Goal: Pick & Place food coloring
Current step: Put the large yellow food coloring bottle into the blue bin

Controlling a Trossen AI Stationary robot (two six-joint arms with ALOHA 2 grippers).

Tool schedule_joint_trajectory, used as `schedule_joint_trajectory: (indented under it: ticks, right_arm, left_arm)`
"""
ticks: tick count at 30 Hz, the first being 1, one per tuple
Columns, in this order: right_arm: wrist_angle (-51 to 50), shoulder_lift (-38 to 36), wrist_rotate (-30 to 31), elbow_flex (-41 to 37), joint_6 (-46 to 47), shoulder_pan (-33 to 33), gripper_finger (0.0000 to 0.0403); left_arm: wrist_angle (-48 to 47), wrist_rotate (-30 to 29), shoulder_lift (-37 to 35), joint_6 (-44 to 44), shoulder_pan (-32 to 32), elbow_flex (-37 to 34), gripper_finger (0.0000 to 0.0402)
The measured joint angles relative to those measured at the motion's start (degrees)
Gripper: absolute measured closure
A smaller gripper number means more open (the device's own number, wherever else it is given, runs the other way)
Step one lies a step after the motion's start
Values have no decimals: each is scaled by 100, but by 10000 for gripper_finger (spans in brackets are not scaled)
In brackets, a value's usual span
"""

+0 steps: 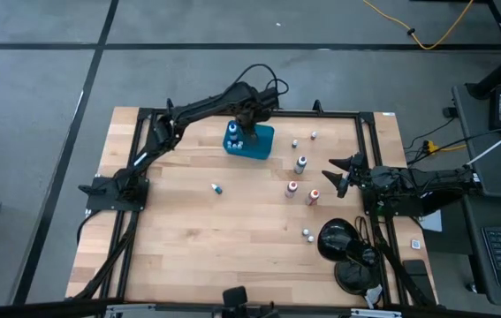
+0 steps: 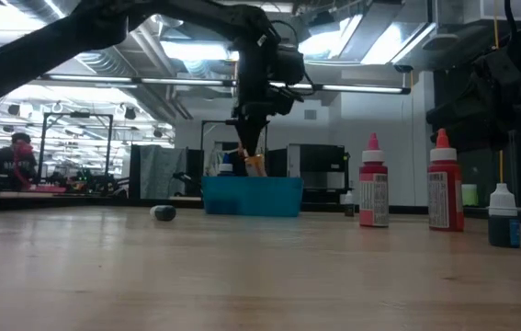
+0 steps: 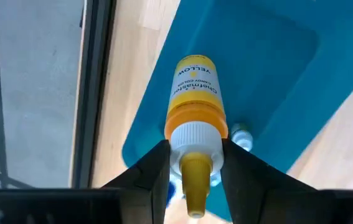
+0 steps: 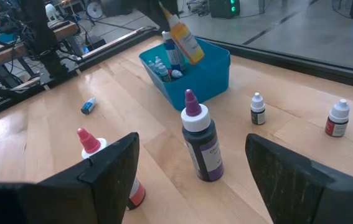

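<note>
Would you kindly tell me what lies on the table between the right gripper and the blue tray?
In the right wrist view, a purple-capped dark bottle stands between the open right gripper and the blue tray; a few small vials are on the wood around it.

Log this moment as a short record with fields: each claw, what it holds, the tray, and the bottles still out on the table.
left claw: shut on the yellow bottle, held by its white cap over the blue tray
right claw: open, empty, at the table's right side
tray contents: a few small bottles
on table: purple-capped bottle, two red bottles, small vials, one small vial lying apart
</note>
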Motion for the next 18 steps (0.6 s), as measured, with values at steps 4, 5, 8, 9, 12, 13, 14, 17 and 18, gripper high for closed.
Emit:
schedule_joint_trajectory:
  ticks: [4, 5, 8, 9, 12, 13, 14, 17, 18]
  right_arm:
    - [1, 0, -2, 0, 0, 2, 108]
    - [0, 0, 0, 0, 0, 1, 108]
    - [-2, 0, 0, 0, 0, -1, 108]
    - [-2, 0, 0, 0, 1, 2, 108]
    - [-1, 0, -1, 0, 0, 2, 108]
    - [0, 0, 0, 0, 0, 1, 108]
    - [0, 0, 0, 0, 0, 2, 108]
    - [-2, 0, 0, 0, 1, 2, 108]
    - [-1, 0, 0, 0, 0, 2, 108]
  left_arm:
    - [-36, -11, 95, 277, 76, -7, 287]
    - [-59, -12, 142, 332, 92, -10, 287]
    - [-80, 3, 244, 511, 120, -11, 286]
    - [-111, 2, 275, 537, 120, -11, 286]
    - [-166, -9, 370, 541, 124, -11, 287]
    - [-178, -11, 386, 539, 127, -11, 287]
    - [-201, -11, 390, 536, 138, -11, 287]
    - [-284, -13, 388, 491, 163, -11, 286]
    - [-287, -13, 388, 494, 164, -11, 285]
